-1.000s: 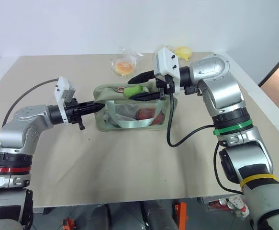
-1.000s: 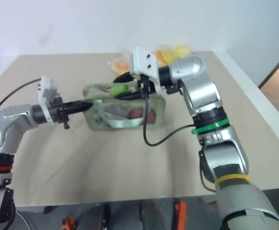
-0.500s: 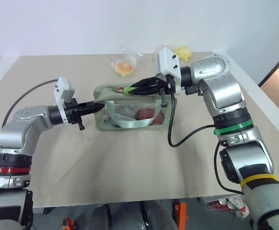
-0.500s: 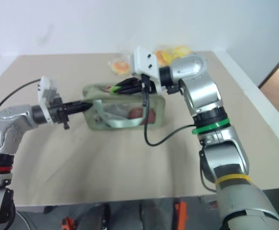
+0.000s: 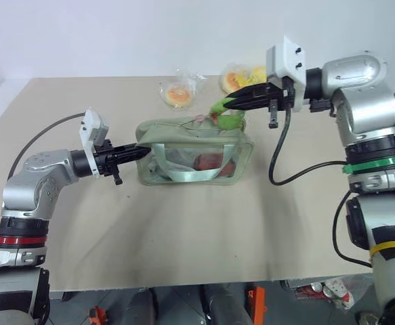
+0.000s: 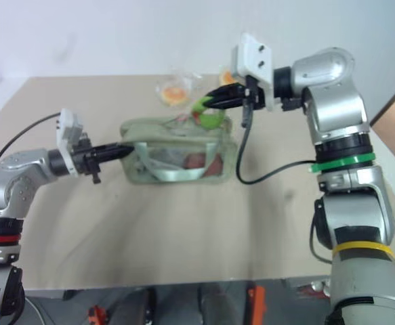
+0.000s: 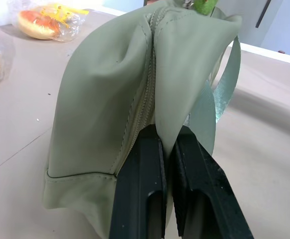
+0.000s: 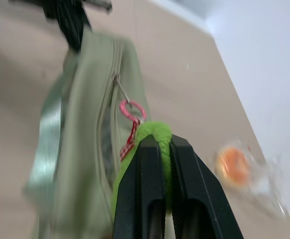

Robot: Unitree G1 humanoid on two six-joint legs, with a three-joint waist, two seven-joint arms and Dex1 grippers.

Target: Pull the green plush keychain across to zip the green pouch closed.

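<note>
Beige tabletop with a pale edge, spanning most of the head views. Behind it, a plain white wall, evenly lit. At the far side of the table, small clear plastic bags of orange and yellow items. At the far right, a strip of brownish-orange surface. Below the near table edge, grey floor.

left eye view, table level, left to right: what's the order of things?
left gripper pinching the pouch's end → green pouch → green plush keychain → right gripper shut on the keychain. The bagged orange items at the far edge overlap this span, so they are left out.
</note>
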